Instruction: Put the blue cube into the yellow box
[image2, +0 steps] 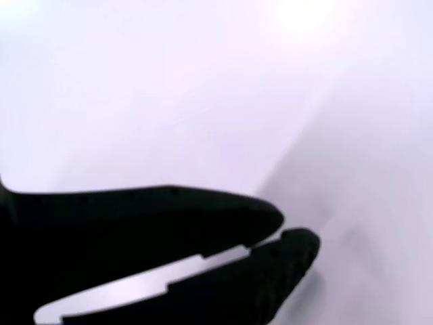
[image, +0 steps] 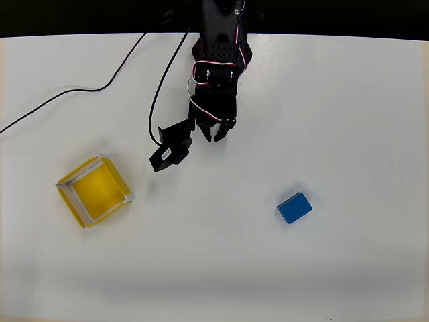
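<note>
The blue cube (image: 294, 207) lies on the white table at the lower right in the overhead view. The yellow box (image: 94, 191) sits at the left, turned at an angle, its yellow floor bare. My black gripper (image: 214, 133) hangs near the top middle, well away from both, the cube down to its right and the box down to its left. In the wrist view the gripper (image2: 287, 230) has its two black fingers touching at the tips, shut with nothing between them, over bare white table.
A black cable (image: 80, 87) runs across the table's upper left toward the arm base (image: 220, 27). The wrist camera block (image: 171, 147) sticks out to the left of the gripper. The table's far edge lies along the top.
</note>
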`<action>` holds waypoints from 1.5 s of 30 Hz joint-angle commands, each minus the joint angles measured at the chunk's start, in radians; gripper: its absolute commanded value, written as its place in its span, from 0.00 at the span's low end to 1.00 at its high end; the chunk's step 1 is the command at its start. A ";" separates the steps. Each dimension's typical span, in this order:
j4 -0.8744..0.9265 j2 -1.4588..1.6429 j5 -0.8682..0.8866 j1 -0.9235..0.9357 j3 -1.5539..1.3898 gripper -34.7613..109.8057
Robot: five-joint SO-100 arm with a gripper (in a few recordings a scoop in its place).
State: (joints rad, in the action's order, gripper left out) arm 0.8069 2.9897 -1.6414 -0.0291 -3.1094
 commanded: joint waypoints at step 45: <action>-1.809 -1.488 0.061 -0.365 0.512 0.72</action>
State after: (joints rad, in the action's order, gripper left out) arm -0.9204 1.4956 -1.5647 -0.3651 -2.6829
